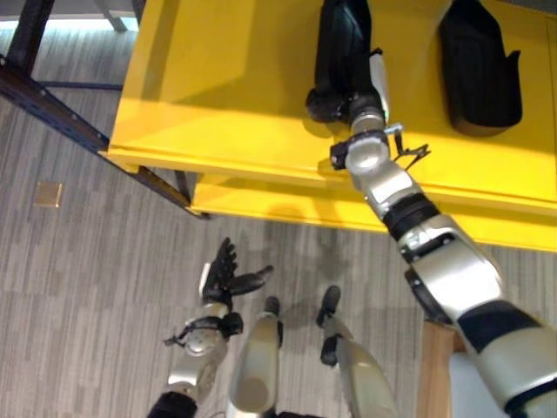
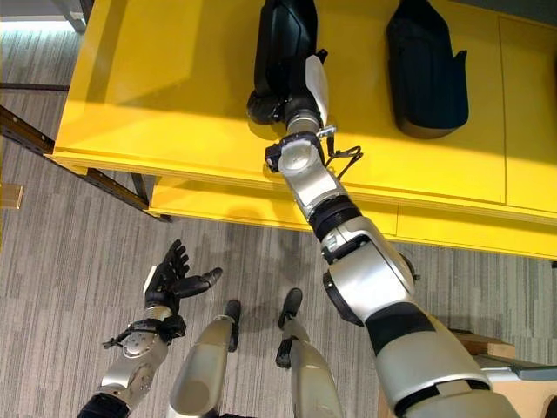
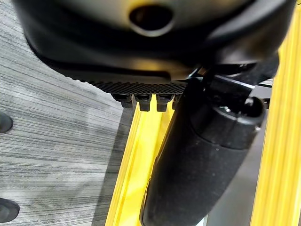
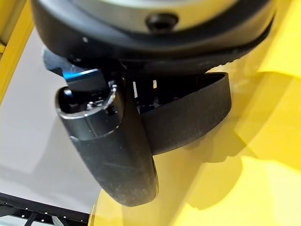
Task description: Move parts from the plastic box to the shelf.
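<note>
One black part [image 1: 341, 52] is clasped by the right hand [image 1: 364, 94] on the yellow shelf [image 1: 218, 96], probably to be set beside the second part [image 1: 479, 65], while the left hand [image 1: 224, 277] is kept low with fingers spread, empty.

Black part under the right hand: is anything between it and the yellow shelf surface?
Nothing visible. The black part already lies on the yellow shelf, with the right hand on its near end. A second black part lies apart, beside it.
</note>
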Available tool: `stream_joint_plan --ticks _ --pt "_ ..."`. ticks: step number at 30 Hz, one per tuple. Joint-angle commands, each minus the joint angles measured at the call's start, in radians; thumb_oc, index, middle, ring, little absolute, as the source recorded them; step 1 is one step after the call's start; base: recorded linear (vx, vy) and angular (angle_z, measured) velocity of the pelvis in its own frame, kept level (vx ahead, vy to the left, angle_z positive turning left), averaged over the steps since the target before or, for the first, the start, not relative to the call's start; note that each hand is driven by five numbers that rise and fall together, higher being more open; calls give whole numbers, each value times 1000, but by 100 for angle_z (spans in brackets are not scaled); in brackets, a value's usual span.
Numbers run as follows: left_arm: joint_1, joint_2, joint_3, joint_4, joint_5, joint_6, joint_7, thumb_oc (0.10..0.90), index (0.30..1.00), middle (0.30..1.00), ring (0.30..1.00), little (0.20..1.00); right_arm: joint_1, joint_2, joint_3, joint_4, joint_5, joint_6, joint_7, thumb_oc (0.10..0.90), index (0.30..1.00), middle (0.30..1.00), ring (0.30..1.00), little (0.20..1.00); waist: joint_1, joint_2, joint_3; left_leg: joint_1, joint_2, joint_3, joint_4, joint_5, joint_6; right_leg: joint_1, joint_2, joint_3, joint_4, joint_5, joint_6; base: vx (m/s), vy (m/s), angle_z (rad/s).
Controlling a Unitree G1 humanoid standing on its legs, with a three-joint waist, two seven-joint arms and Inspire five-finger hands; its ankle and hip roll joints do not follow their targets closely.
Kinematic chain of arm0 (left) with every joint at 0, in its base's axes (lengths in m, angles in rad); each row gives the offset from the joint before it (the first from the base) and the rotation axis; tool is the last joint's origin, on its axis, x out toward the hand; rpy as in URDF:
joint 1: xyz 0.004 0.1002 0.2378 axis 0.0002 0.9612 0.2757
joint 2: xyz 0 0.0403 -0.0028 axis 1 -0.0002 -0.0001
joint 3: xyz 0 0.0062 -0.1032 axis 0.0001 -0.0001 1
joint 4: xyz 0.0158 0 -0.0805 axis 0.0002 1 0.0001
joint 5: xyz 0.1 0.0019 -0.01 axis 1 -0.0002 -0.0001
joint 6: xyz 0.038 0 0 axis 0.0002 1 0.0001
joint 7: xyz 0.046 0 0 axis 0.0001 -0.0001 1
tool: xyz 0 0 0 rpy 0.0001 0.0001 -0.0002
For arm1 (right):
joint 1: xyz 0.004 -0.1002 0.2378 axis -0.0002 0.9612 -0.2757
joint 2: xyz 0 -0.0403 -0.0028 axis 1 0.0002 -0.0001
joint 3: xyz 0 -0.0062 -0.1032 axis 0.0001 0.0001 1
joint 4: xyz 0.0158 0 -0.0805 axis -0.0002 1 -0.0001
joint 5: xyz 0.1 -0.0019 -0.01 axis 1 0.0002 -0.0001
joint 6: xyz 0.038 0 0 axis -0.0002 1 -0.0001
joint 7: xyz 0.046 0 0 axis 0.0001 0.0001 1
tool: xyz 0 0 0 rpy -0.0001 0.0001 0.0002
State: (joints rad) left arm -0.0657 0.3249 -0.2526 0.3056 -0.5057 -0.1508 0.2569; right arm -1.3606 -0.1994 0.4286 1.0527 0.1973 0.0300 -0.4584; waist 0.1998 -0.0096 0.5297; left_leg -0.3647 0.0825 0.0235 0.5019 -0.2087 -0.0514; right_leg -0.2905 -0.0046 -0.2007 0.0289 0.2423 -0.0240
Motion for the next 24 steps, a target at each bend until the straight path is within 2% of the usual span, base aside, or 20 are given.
stream_joint_plan --ticks 1,15,16,17,18,24 --pt "-7 19 -43 -140 -4 -53 5 900 1000 1000 1000 1000 -95 37 4 -58 13 -31 13 400 300 300 300 300 49 51 -10 181 -33 71 -315 243 -71 24 -10 -12 79 -61 104 0 0 0" --pt "-12 33 -51 -138 -5 -54 11 900 1000 1000 1000 1000 -78 42 7 -59 -4 -26 15 400 300 300 300 300 37 47 -10 170 -31 71 -304 236 -69 12 -13 -16 86 -62 106 0 0 0" --pt "-11 33 -50 -139 -5 -54 11 900 1000 1000 1000 1000 -76 42 7 -60 -5 -26 14 453 374 374 374 374 36 47 -10 170 -31 71 -303 236 -69 11 -13 -16 87 -62 106 0 0 0" --pt "-12 34 -50 -138 -6 -54 10 900 1000 1000 1000 1000 -75 42 5 -60 -5 -28 13 855 937 937 937 937 35 47 -10 170 -30 71 -303 235 -68 9 -13 -17 88 -62 106 6 -8 3" --pt "-12 35 -52 -138 -6 -54 10 900 1000 1000 1000 1000 -76 42 4 -59 -4 -27 12 900 1000 1000 1000 1000 35 47 -10 170 -30 71 -303 235 -68 8 -13 -17 89 -62 106 0 0 0" --pt "-10 40 -50 -139 -6 -52 11 900 1000 1000 1000 1000 -73 31 -8 -75 -3 -28 1 900 1000 1000 1000 1000 31 46 -10 166 -29 69 -300 234 -67 5 -11 -16 92 -62 109 0 0 0"
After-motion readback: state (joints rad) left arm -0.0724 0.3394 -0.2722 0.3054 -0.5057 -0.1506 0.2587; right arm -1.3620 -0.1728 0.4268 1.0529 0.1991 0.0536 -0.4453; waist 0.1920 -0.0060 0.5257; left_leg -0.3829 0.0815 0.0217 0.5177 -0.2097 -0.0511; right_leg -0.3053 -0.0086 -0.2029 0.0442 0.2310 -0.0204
